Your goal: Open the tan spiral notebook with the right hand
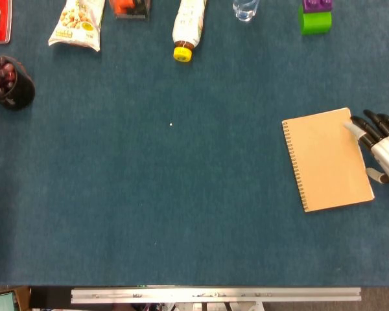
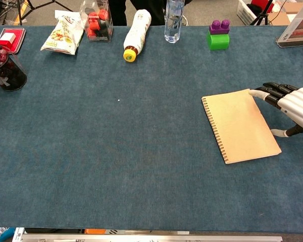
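At the table's right side we find the closed tan notebook lying flat, spiral toward centre, and the empty right hand, fingers apart, reaching its free edge, so we judge the next move is hooking fingertips under the cover.

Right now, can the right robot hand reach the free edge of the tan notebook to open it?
Probably yes. The right robot hand is already at the tan notebook, on the side opposite its spiral binding, holding nothing, and nothing lies between them.
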You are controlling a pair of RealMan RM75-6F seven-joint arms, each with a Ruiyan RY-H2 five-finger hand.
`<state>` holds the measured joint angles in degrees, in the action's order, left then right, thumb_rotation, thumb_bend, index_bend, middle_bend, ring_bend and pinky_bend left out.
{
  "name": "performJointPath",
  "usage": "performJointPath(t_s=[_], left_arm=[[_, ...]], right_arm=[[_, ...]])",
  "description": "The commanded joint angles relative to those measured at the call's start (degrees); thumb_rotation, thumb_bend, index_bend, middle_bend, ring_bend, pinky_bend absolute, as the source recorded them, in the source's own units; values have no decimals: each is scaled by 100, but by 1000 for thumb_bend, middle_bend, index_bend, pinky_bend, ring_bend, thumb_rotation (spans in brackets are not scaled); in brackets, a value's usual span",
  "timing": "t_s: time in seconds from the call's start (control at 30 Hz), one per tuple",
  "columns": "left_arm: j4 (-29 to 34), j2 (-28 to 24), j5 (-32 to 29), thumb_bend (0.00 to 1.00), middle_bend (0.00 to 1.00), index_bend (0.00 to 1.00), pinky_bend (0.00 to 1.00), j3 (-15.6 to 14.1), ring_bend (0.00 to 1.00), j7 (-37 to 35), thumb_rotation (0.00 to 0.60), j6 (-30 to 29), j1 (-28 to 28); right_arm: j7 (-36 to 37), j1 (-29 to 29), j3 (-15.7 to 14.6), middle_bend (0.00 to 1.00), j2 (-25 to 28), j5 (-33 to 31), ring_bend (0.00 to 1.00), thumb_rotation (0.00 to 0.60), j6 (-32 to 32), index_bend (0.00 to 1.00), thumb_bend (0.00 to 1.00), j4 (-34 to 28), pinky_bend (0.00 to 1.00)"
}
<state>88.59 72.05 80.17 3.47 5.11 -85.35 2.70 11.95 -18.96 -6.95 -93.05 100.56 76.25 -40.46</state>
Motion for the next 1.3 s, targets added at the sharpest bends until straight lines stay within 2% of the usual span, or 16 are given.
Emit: performJointPath(t_s=[0.03,0.43,0.83,1.3], left_arm=[[-4,-4,-8,246,316,350,552,1,374,-7,600,5,-3],[-16,-3,-20,246,316,350,552,-1,374,-16,600,24,-11],[8,3,-13,246,316,350,552,3,374,31,600,39,1],[4,-2,-44,246,316,350,552,8,374,8,600,63,-3]], right_arm=[[11,-11,-17,120,-37,-3,24,600,-17,94,135,38,159],[54,-10,-44,120,-50,-23,24,600,89,94,139,63,159],[-160,59,-89,121,239,-65,24,600,147,94,140,-277,159],[-149,43,-129,120,166,-77,24,600,36,94,140,-213,159]])
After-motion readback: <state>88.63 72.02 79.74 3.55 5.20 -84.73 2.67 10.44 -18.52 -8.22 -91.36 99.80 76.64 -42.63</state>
